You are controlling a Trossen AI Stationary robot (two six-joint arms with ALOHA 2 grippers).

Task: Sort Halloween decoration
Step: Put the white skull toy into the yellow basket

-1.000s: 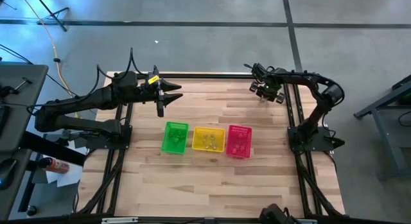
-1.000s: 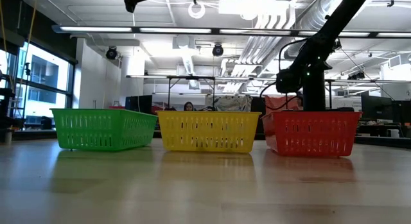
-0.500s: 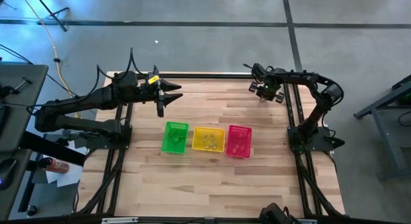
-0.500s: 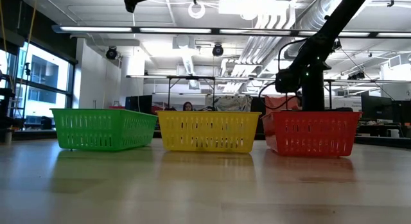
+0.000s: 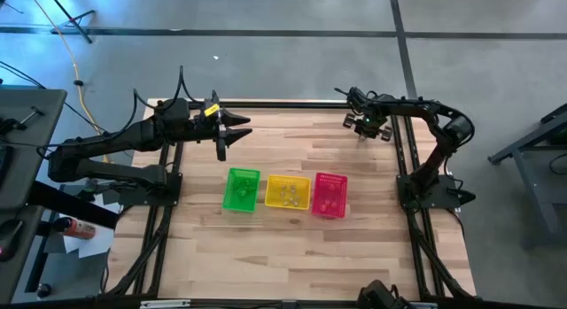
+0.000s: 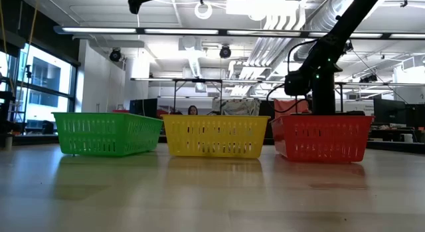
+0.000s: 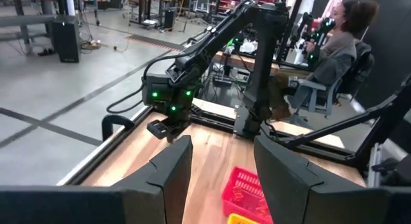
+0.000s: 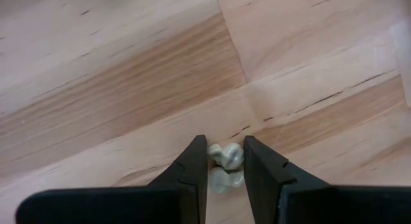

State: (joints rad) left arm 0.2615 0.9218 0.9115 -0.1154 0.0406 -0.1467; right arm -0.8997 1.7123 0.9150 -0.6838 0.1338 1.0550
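Note:
A pale trinket (image 8: 226, 156) of the Halloween decoration lies on the wood near the table's far right corner. My right gripper (image 8: 225, 150) points down over it, its two fingers closed against the trinket's sides; in the high view my right gripper (image 5: 365, 126) stands at that corner. My left gripper (image 7: 223, 147) hovers high over the far left part of the table (image 5: 266, 150), pointing level toward the right, open with nothing in it. A green basket (image 5: 241, 189), a yellow basket (image 5: 288, 192) and a pink basket (image 5: 330, 195) stand in a row mid-table with small trinkets inside. My right gripper pinches the pale trinket by its two opposite sides (image 8: 213, 153) between the two fingers, which come from above and point down. The trinket rests on the table top under them.
Black frame rails (image 5: 400, 158) run along the table's left, right and far edges. Bare wood lies between the baskets and the far edge. Beyond the table a seated person (image 7: 334, 51) shows in the left wrist view.

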